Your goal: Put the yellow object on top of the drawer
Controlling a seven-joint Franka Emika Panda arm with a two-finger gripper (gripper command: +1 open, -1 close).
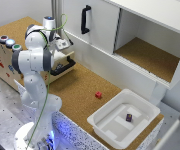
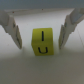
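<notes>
The yellow cube (image 2: 43, 42), marked with dark lines, rests on a pale surface in the wrist view. My gripper (image 2: 40, 45) straddles it with its fingers (image 2: 16, 34) spread, a small gap on each side. In the exterior view the gripper (image 1: 66, 46) hangs over the light wooden box (image 1: 5, 57), just above the pale drawer with its black bar handle (image 1: 65, 65), which stands pulled out. The arm hides the cube there, so I cannot tell whether it lies on the box top or in the drawer.
A small red cube (image 1: 98, 94) lies on the cork table. A white plastic tub (image 1: 110, 120) at the front holds a dark purple cube (image 1: 129, 117). A big white cabinet (image 1: 97, 25) with a vertical black handle stands behind. Coloured buttons (image 1: 10, 42) sit on the box top.
</notes>
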